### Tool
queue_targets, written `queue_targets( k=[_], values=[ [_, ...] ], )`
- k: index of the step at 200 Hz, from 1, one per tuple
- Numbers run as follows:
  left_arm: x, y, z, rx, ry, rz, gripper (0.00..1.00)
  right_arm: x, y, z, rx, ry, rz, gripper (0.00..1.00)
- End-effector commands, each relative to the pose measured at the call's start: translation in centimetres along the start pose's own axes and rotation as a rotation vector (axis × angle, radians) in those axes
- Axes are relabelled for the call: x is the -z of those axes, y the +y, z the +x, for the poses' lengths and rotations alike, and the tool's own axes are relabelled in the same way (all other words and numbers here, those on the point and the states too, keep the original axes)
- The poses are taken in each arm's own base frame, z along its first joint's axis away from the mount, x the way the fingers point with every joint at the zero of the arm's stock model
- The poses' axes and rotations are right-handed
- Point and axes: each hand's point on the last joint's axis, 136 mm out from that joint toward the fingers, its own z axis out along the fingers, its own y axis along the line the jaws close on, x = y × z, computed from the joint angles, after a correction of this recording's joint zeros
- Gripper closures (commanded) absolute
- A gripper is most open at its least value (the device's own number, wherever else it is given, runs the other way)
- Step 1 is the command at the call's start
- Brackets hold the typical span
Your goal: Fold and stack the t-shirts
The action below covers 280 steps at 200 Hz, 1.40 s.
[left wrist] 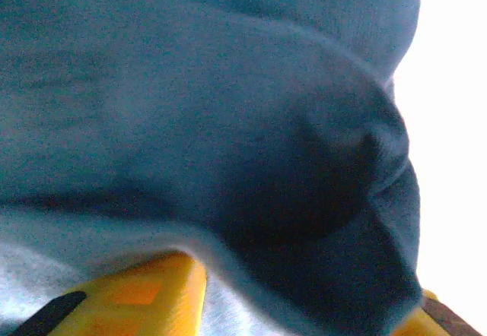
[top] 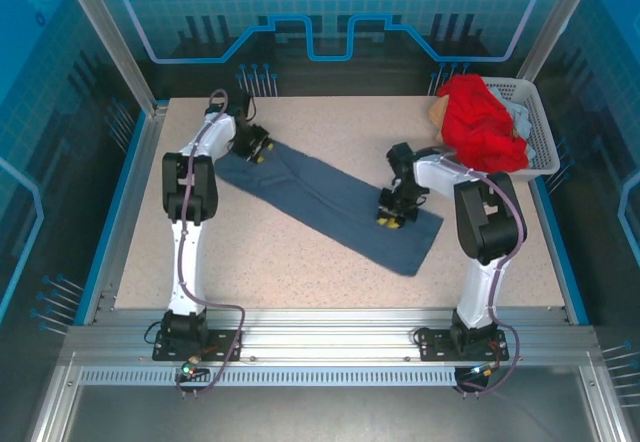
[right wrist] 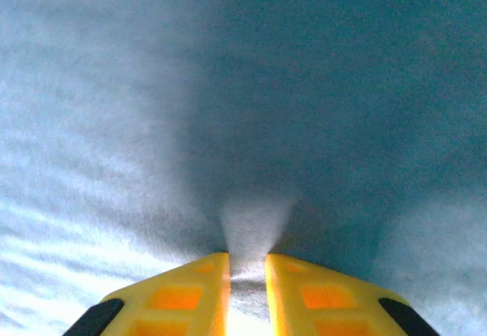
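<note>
Across the middle of the table (top: 300,272) the slate-blue t-shirt (top: 330,202) lies in a long diagonal strip. It looks limp and light, so I judge the corners the best hold. My right gripper (right wrist: 246,264) pinches a fold. Cloth smothers the left gripper (top: 257,152), so I cannot tell its grip. The red t-shirt (top: 480,122) fills the white basket (top: 545,132).

Slate-blue t-shirt (left wrist: 213,123) bunches over yellow fingers (left wrist: 141,294) of the left pincer (left wrist: 304,313)

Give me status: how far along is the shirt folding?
Done: blue t-shirt lies folded into a long strip. In hand: right gripper pinches its near end, left gripper sits at the far end. Left: cross-fold it, then the red t-shirt, heaped in the basket.
</note>
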Motion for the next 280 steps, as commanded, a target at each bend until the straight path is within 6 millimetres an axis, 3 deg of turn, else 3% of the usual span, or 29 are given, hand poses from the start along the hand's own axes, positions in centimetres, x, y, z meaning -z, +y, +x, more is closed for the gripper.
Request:
queue_targets(
  k=[1, 20, 32, 46, 61, 87, 112, 131, 153, 191, 222, 258, 280],
  values=[
    [-0.1, -7.0, -1.4, -0.015, 0.005, 0.253, 0.62, -0.3, 4.3, 4.3, -0.016, 0.091, -0.099, 0.78],
    [3.7, -11.5, -0.7, -0.072, -0.036, 0.363, 0.60, 2.0, 6.3, 4.7, 0.086, 0.017, -0.121, 0.75],
    [7.0, -12.7, 0.6, -0.116, -0.074, 0.379, 0.59, 4.1, 6.9, 3.9, 0.154, -0.071, -0.130, 0.71],
    [10.4, -11.6, 2.3, -0.117, -0.130, 0.335, 0.59, 6.2, 7.5, 2.7, 0.230, -0.163, -0.151, 0.66],
    [11.5, -8.6, 5.0, -0.037, -0.130, 0.293, 0.62, 7.1, 8.7, 1.0, 0.315, -0.215, -0.191, 0.66],
    [8.8, -4.0, 8.7, 0.097, -0.067, 0.263, 0.68, 5.7, 12.5, -1.9, 0.458, -0.209, -0.252, 0.68],
    [5.7, -2.3, 9.4, 0.236, -0.070, 0.318, 0.69, 3.1, 15.0, -4.2, 0.476, -0.170, -0.254, 0.70],
    [3.6, -0.9, 9.2, 0.266, -0.077, 0.254, 0.71, 1.1, 15.4, -5.6, 0.443, -0.131, -0.229, 0.72],
    [0.3, -0.1, 9.9, 0.287, -0.023, 0.191, 0.72, -1.1, 13.5, -6.6, 0.345, -0.077, -0.142, 0.75],
    [-3.3, -1.2, 12.1, 0.256, 0.072, 0.117, 0.72, -1.6, 8.3, -6.8, 0.130, -0.025, -0.088, 0.76],
    [-5.9, -3.9, 14.7, 0.204, 0.129, 0.122, 0.72, -1.7, 4.9, -4.4, 0.012, 0.011, -0.082, 0.76],
    [-8.8, -6.7, 16.1, 0.153, 0.176, 0.136, 0.71, -1.8, 3.9, -1.7, -0.106, 0.010, -0.139, 0.76],
    [-9.9, -8.6, 15.4, 0.122, 0.187, 0.167, 0.71, -2.0, 5.0, -2.3, -0.137, -0.004, -0.177, 0.76]
  ],
)
